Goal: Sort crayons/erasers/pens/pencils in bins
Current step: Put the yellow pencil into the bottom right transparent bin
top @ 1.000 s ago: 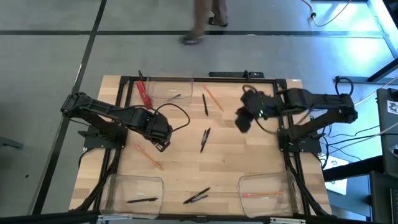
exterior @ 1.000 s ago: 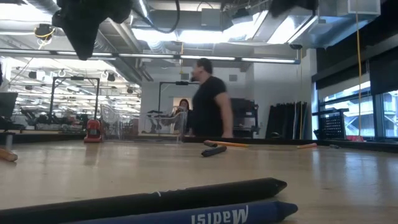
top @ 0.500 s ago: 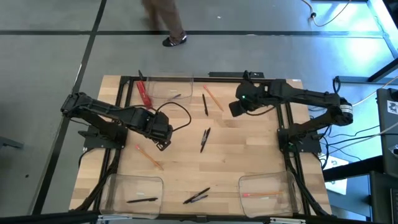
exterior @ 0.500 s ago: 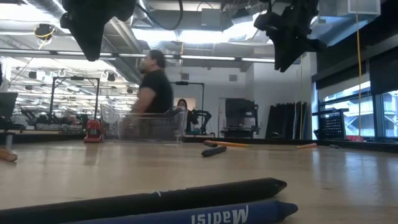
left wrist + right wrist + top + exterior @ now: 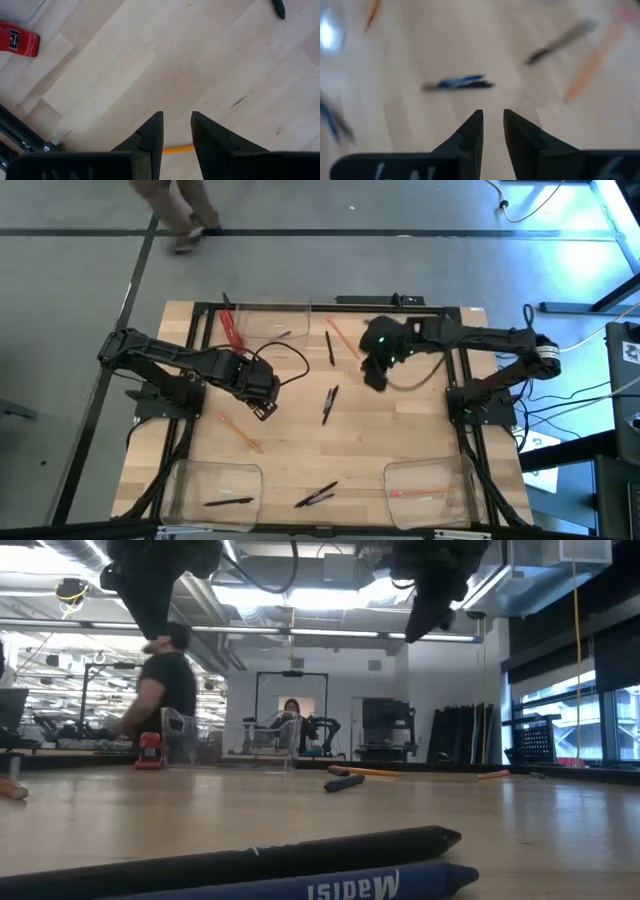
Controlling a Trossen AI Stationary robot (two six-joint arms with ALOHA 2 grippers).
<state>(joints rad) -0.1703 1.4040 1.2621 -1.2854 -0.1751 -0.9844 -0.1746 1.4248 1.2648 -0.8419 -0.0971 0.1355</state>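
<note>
High view: the wooden table (image 5: pixel 400 440) carries 3 clear bins (image 5: pixel 428 485), with pens (image 5: pixel 329 404) and pencils (image 5: pixel 241 433) scattered between them. Both the left gripper (image 5: pixel 262 408) and right gripper (image 5: pixel 374 375) hover slightly parted, grasping nothing. A person (image 5: pixel 160 690) crosses the room behind.

Three clear bins (image 5: pixel 212 484), three orange pencils (image 5: pixel 240 432), about five black pens (image 5: pixel 329 347), one blue crayon (image 5: pixel 300 888), one red strip (image 5: pixel 231 330), two arms, two people (image 5: pixel 180 210).
</note>
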